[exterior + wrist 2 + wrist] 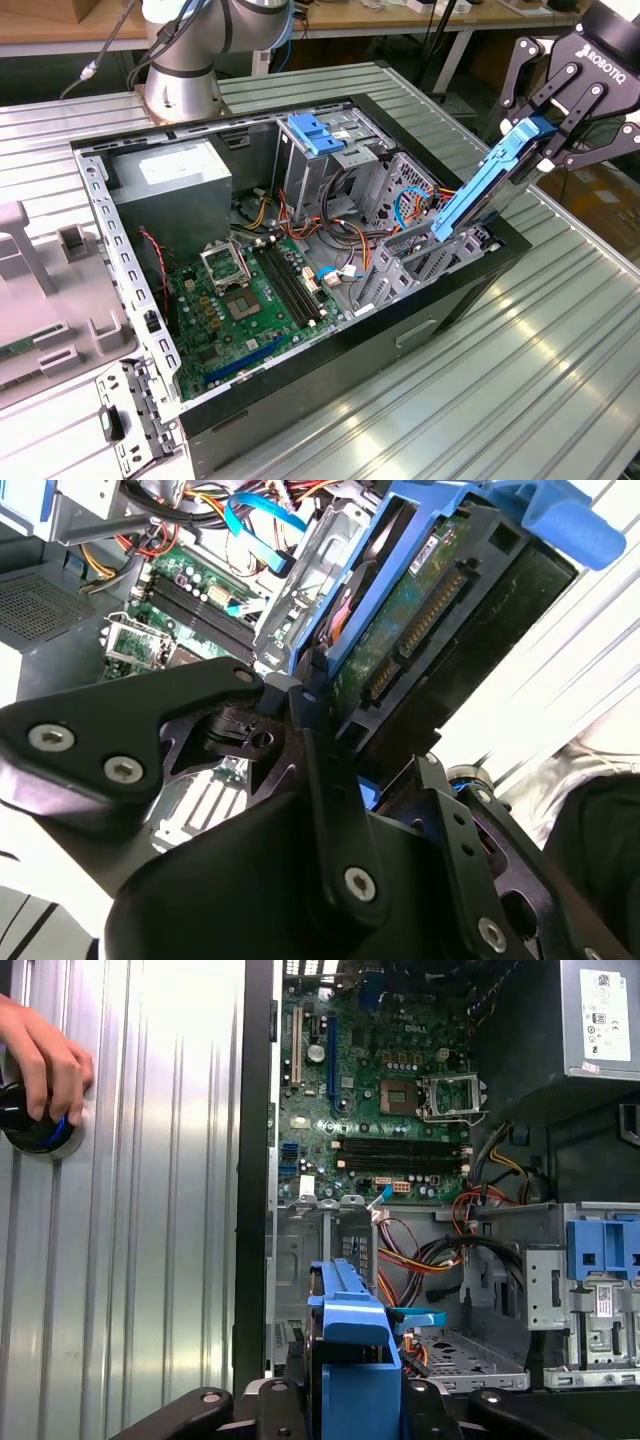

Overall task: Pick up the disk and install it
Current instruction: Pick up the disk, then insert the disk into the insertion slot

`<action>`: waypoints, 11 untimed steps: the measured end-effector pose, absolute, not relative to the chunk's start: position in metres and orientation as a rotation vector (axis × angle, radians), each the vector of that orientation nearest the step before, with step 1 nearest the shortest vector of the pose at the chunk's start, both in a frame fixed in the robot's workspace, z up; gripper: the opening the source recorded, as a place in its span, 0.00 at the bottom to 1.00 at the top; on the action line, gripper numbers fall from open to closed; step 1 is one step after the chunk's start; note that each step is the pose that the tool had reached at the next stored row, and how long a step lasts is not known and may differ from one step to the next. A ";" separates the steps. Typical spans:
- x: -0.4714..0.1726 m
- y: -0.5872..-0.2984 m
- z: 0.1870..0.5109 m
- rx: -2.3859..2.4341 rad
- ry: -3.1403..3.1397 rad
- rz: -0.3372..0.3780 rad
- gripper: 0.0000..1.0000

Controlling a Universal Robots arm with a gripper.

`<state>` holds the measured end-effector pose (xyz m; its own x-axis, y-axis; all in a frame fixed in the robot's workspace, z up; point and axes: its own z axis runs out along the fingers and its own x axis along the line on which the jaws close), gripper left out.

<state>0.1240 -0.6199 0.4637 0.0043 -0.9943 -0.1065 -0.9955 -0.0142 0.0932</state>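
We see the pincer (533,150) clamped on the upper end of the disk (478,198). The disk hangs tilted over the open computer case (330,372), at the exterior view's right.

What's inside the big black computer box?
A green circuit board, grey metal power-supply box, coloured cables and blue-latched metal drive cage. The end effector holds the blue-railed hard drive over one corner, hiding what's beneath.
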 end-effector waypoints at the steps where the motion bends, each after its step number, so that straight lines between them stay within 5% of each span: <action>1: 0.124 -0.620 0.464 -2.220 2.199 0.222 0.36; 11: 0.125 -0.620 0.464 -2.220 2.199 0.221 0.36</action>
